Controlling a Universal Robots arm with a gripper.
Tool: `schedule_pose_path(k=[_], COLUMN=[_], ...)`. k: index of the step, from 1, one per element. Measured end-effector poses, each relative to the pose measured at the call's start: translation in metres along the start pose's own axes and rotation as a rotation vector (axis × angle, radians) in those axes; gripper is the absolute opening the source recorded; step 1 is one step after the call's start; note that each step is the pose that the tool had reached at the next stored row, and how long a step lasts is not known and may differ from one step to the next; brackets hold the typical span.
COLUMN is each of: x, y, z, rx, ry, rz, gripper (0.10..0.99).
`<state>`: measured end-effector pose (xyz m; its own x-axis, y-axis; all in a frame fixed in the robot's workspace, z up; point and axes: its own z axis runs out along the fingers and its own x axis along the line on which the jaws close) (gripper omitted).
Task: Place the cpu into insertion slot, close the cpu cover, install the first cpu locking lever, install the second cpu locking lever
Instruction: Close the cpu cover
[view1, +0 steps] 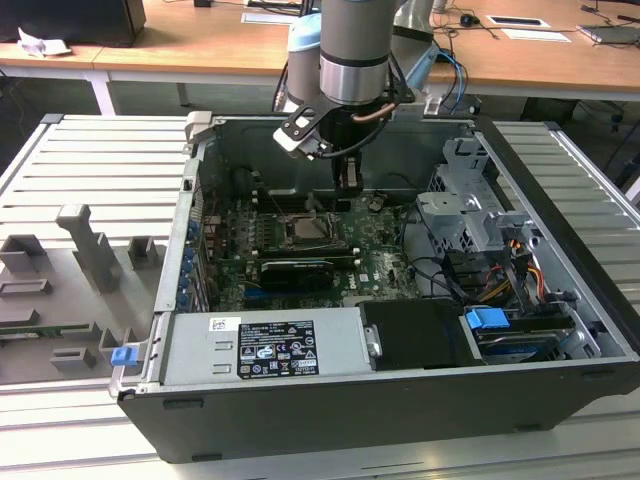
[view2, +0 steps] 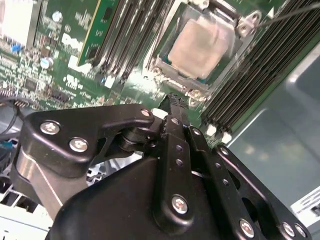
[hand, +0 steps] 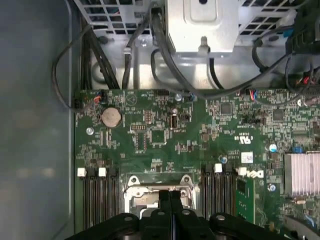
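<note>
Inside the computer case (view1: 400, 412), found the cpu (view2: 200, 42) seated in the insertion slot (view1: 290, 230), with the cpu cover (view2: 239, 25) down around it. Hovered just above with fingers (view2: 175, 130) pressed shut on nothing; could not tell whether the locking levers were latched.

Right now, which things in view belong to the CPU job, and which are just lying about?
Job: cpu, framed by the cpu cover; insertion slot; gripper, shut, close by.
Lying about: memory slots, coin cell, heatsink, cables, power supply, grey fixtures outside the case.
</note>
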<state>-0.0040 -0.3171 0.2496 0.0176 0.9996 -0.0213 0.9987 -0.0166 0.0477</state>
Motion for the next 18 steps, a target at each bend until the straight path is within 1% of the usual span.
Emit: schedule_pose_path(k=[3,7,12,18], x=[-0.0002,-0.0002,-0.0001,-0.0001], y=[-0.0075,-0.0125,-0.0142,-0.0164], z=[-0.0001,0.0014,0.0073,0.0100], rx=[0.000,0.000,0.000,0.000], ry=[0.0001,0.0001,0.0006,0.0007], rz=[0.000,0.000,0.000,0.000], gripper=[0.106,0.106,0.106,0.106])
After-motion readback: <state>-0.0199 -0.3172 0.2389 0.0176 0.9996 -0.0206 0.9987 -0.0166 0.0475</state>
